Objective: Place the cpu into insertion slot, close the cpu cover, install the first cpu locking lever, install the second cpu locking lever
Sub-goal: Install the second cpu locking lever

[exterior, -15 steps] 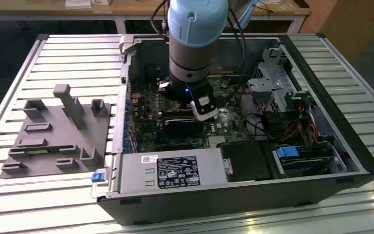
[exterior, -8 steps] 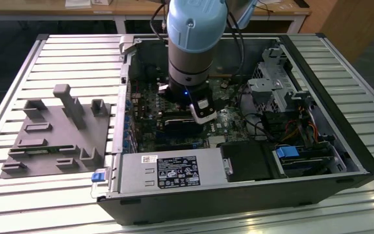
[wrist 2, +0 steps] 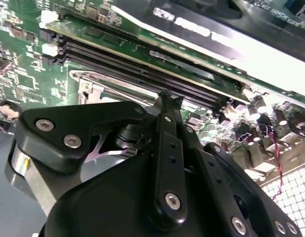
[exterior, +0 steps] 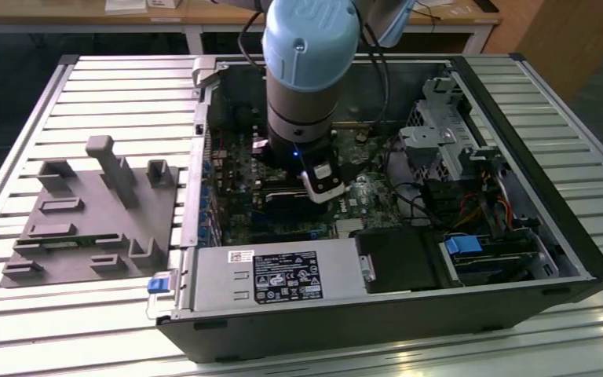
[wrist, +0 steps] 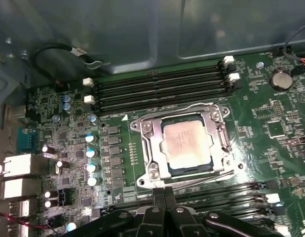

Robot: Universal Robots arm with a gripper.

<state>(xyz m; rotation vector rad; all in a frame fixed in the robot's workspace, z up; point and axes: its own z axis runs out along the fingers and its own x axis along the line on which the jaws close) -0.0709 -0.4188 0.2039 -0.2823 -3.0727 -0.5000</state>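
The cpu (wrist: 186, 144) already lies under the lowered cpu cover (wrist: 153, 148). Whether the locking levers (wrist: 225, 136) are latched is unclear. The fingers (wrist: 157, 212) are pressed together, empty.

A pale slatted metal bench (exterior: 40, 110) catches bright glare on its slats; behind it stand a wooden table (exterior: 217, 14) with white legs and a wooden cabinet (exterior: 568, 39)
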